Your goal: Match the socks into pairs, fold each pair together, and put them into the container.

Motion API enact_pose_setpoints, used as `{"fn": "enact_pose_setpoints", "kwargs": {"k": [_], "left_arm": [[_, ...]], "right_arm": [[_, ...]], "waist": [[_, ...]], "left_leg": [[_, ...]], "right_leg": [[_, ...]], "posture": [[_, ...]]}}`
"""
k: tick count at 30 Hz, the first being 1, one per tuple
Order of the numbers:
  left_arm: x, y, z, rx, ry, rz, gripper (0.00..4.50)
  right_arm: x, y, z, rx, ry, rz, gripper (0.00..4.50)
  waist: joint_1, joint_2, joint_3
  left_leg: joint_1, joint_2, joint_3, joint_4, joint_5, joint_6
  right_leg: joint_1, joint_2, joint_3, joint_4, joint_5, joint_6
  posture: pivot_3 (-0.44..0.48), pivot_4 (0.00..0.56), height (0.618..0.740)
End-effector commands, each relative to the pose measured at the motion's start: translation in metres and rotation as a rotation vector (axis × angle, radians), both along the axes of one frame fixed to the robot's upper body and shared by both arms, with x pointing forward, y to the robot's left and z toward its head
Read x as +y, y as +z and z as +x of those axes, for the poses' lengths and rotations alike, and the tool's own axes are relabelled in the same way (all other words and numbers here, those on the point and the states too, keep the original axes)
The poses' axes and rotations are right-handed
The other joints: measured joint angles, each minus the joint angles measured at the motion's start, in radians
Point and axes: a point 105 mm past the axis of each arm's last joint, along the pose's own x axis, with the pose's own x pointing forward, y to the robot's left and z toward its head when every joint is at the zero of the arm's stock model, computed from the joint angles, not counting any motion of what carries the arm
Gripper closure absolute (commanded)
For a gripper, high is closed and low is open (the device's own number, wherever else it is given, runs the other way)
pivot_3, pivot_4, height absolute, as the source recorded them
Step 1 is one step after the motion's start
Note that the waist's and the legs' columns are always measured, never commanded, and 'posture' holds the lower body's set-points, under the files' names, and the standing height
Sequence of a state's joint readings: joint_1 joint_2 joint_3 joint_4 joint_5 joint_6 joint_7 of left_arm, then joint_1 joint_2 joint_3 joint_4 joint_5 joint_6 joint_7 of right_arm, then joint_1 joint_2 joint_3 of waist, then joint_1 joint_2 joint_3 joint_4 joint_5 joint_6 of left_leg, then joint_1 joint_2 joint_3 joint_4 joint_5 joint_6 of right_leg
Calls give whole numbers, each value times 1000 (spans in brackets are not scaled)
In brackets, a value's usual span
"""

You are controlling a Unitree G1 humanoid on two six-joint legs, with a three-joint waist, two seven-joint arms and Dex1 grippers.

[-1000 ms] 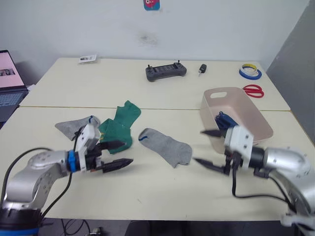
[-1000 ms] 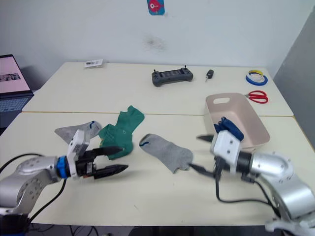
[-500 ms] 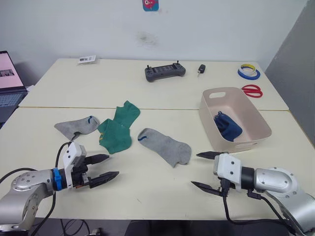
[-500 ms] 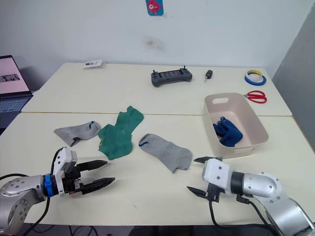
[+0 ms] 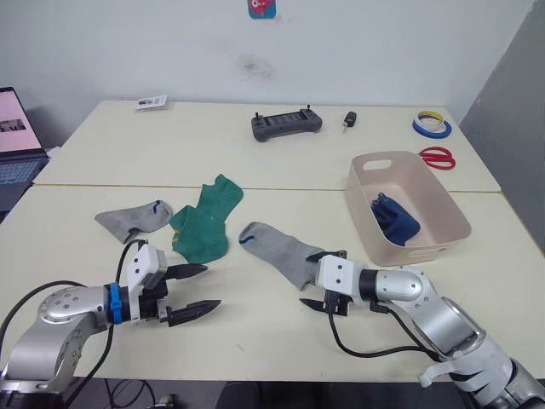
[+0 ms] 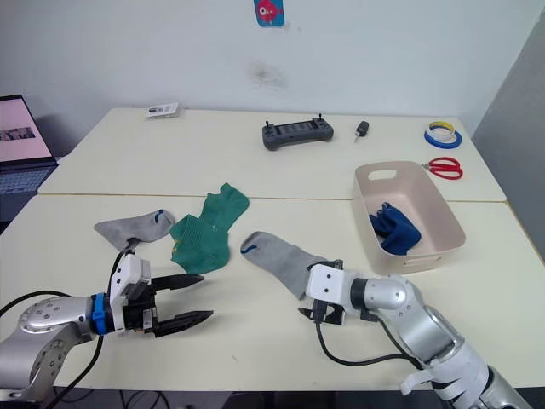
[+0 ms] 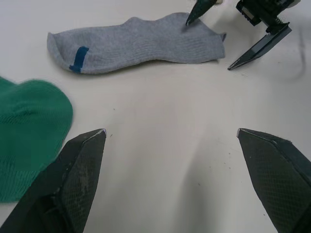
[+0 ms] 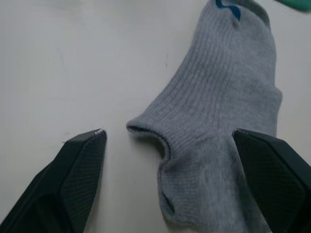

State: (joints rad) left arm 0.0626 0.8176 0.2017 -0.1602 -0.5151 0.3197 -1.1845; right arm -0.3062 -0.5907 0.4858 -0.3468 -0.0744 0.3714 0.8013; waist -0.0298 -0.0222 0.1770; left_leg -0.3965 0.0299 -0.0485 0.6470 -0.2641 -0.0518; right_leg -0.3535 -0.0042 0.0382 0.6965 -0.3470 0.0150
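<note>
One grey sock (image 5: 277, 250) lies flat mid-table, its blue cuff mark pointing left. My right gripper (image 5: 306, 279) is open at the sock's other end, and the sock (image 8: 223, 121) lies between its fingers (image 8: 73, 179). My left gripper (image 5: 211, 286) is open and empty over bare table, a little short of the green socks (image 5: 204, 223). Those lie overlapped beside a second grey sock (image 5: 132, 219). A dark blue pair (image 5: 393, 217) lies inside the pink-beige container (image 5: 409, 158) at the right. In the left wrist view the grey sock (image 7: 141, 43) and a green sock (image 7: 24, 126) lie ahead.
At the table's far side sit a black controller (image 5: 287, 123), a small black object (image 5: 350, 119), tape rolls (image 5: 433, 125), red scissors (image 5: 438, 157) and a card (image 5: 152, 102). A laptop (image 5: 13, 145) stands at the left.
My right gripper has swung left from beside the container to the near end of the middle grey sock. My left gripper drew back, then came slightly forward. Both stay open.
</note>
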Motion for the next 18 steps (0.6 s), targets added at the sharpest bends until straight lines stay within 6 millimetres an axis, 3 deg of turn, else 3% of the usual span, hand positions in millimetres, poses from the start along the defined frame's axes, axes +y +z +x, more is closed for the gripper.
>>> {"fn": "enact_pose_setpoints", "kwargs": {"k": [1,12,16,18], "left_arm": [[0,4,4,-48,-14,28,0],[12,6,28,-144,-4,100,0],[18,7,41,-195,-70,200,0],[11,11,48,-241,-148,243,0]], "right_arm": [[-2,2,8,-27,-16,-10,642],[8,6,-3,-3,81,25,4454],[5,7,-20,30,184,14,4454],[-1,6,-27,46,209,-5,4454]], "waist": [[-1,0,0],[-1,0,0],[-1,0,0],[1,0,0]], "left_leg": [[0,0,0,0,0,0],[0,0,-1,0,0,0],[0,0,0,0,0,0],[-1,0,-1,0,0,0]], "right_leg": [[0,0,0,0,0,0],[0,0,0,1,0,0],[0,0,-1,1,0,0],[0,1,-1,0,0,0]], "posture": [[0,150,740],[0,150,740],[0,150,740],[0,150,740]]}}
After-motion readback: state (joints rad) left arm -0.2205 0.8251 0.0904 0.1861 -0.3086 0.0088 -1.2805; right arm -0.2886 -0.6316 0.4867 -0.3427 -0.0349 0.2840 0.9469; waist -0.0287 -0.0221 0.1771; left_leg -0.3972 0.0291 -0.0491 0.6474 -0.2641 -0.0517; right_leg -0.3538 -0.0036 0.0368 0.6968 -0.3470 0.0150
